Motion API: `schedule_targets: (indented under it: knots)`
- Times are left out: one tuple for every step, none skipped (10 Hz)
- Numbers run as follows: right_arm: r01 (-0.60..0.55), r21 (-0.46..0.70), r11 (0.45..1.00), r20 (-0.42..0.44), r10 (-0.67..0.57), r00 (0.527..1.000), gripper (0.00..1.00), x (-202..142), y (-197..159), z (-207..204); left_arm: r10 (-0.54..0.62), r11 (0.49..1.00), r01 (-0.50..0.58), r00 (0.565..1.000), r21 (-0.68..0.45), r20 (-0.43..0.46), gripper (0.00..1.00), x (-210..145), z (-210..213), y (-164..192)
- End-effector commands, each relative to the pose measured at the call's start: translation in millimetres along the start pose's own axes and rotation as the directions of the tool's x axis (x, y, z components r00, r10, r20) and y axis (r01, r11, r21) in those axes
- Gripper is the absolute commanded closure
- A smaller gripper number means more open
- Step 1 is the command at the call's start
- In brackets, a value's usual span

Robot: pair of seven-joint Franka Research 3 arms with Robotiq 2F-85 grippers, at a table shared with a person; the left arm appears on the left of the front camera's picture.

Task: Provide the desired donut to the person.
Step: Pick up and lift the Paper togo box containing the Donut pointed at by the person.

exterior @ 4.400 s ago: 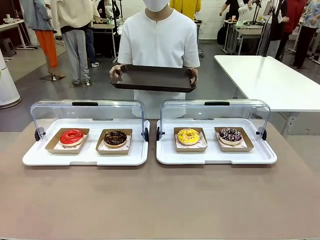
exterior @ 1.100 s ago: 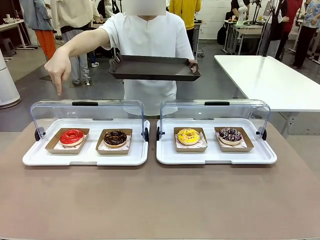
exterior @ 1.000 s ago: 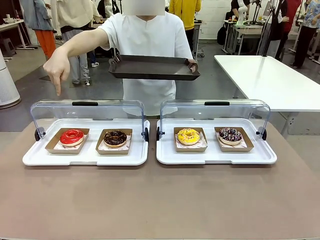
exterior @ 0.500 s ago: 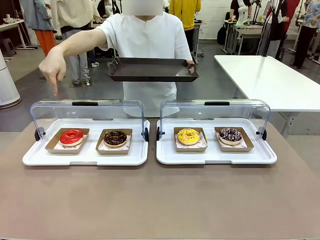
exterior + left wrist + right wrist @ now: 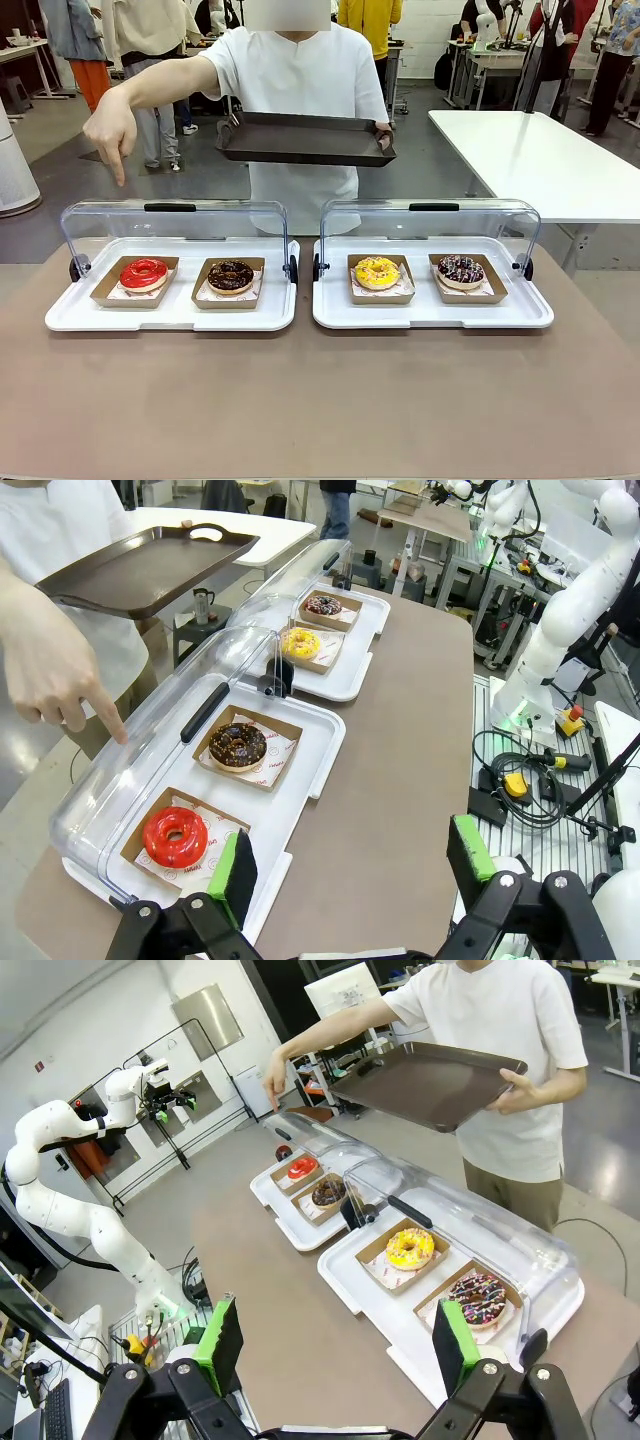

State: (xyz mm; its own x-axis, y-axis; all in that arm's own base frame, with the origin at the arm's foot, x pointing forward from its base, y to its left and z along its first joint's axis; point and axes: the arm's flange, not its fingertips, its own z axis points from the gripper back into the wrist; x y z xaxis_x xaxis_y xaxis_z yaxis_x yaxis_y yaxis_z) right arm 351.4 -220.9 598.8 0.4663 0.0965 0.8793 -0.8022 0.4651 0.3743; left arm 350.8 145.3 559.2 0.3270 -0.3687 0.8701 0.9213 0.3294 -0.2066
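Frontally, person [image 5: 300, 90] pointing down near red donut [image 5: 144, 272], wrist views show left hand [image 5: 352, 858], right hand [image 5: 337, 1345], both spread.

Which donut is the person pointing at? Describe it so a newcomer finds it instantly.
Of the two white display trays on the table, take the left tray, on the robot's left. Two donuts sit in it; it's the outer one, below the person's pointing hand. That red donut has glossy plain icing, unlike the chocolate donut beside it.
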Motion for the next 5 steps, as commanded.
schedule_targets:
  knots:
    - [-0.001,0.002,1.0,0.007,0.001,1.0,0.0,0.9,0.0,-0.3,-0.011,1.0,0.011,1.0,-0.007,0.001,0.0,0.7,1.3,0.3]
    - [-0.001,0.002,1.0,0.007,0.001,1.0,0.0,0.9,0.0,-0.3,-0.011,1.0,0.011,1.0,-0.007,0.001,0.0,0.7,1.3,0.3]
    - [-0.001,0.002,1.0,0.007,0.001,1.0,0.0,0.9,0.0,-0.3,-0.011,1.0,0.011,1.0,-0.007,0.001,0.0,0.7,1.3,0.3]
    - [-0.001,0.002,1.0,0.007,0.001,1.0,0.0,0.9,0.0,-0.3,-0.011,1.0,0.011,1.0,-0.007,0.001,0.0,0.7,1.3,0.3]
    - [-0.001,0.002,1.0,0.007,0.001,1.0,0.0,0.9,0.0,-0.3,-0.011,1.0,0.011,1.0,-0.007,0.001,0.0,0.7,1.3,0.3]
